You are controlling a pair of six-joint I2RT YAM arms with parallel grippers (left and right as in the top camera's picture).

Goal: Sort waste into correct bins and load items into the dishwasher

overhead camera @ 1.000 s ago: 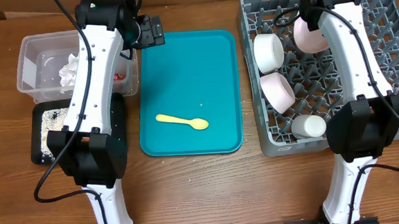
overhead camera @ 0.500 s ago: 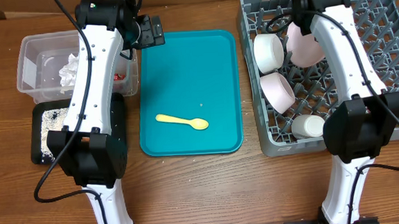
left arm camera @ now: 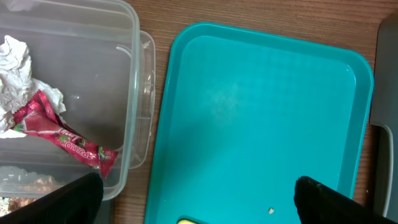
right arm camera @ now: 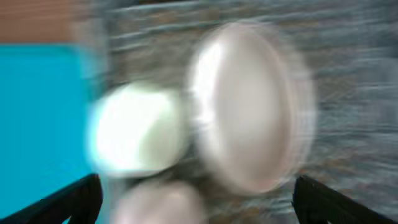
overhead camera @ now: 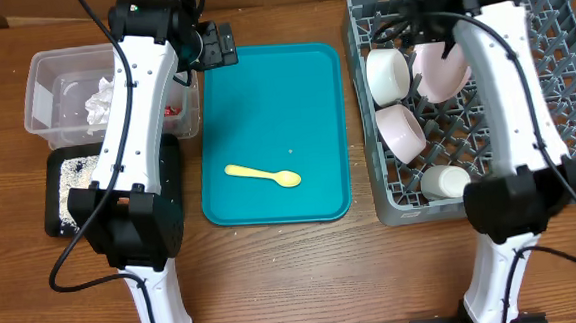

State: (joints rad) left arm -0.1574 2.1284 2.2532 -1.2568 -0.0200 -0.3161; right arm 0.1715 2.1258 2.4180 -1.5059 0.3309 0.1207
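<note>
Your right arm has pulled back from the pale pink plate [overhead camera: 441,70], which now leans on edge in the grey dish rack [overhead camera: 554,85] beside a white bowl [overhead camera: 387,75]. Your right tool [right arm camera: 199,200] is spread wide and empty, its view blurred. Your left tool [left arm camera: 199,202] hangs with fingers apart over the teal tray [overhead camera: 264,103], where the yellow spoon [overhead camera: 262,174] lies.

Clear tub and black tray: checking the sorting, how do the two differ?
The clear tub is see-through and deep-walled; the black tray is opaque and shallow. The tub holds a crumpled napkin and red wrapper; the tray holds rice grains. Both are rectangular, left of the teal tray.
</note>
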